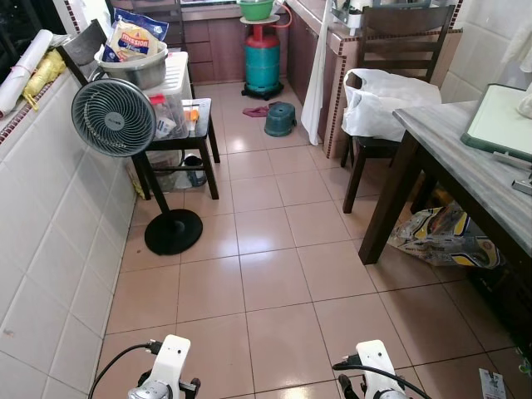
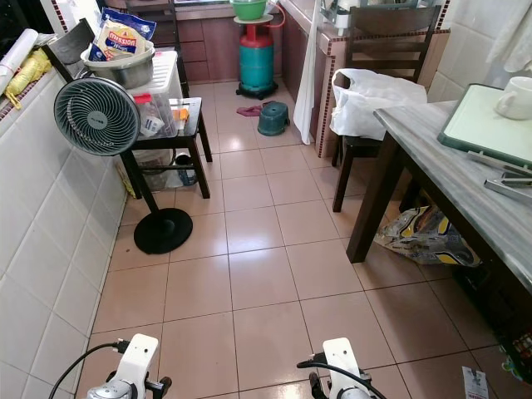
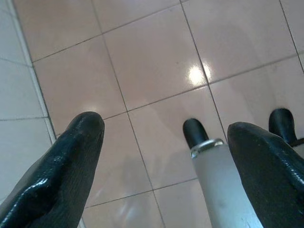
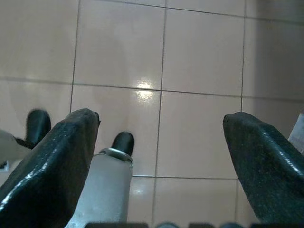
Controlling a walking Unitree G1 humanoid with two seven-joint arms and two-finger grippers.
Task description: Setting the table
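Note:
A grey stone-topped table (image 2: 465, 199) runs along the right. On it lie a green-rimmed white board (image 2: 482, 125), a white mug (image 2: 517, 97) and metal cutlery (image 2: 509, 184). Both arms hang low over the pink floor tiles. In the left wrist view my left gripper (image 3: 166, 156) is open with nothing between its fingers. My right gripper (image 4: 159, 156) is open too and holds nothing. Both are far from the table top.
A dark wooden chair (image 1: 378, 125) with a white plastic bag (image 1: 382, 100) stands at the table's far end. A standing fan (image 1: 114, 116) and a dark chair with bins crowd the left wall. A teal gas cylinder (image 1: 263, 60) stands at the back. A bag (image 1: 445, 237) lies under the table.

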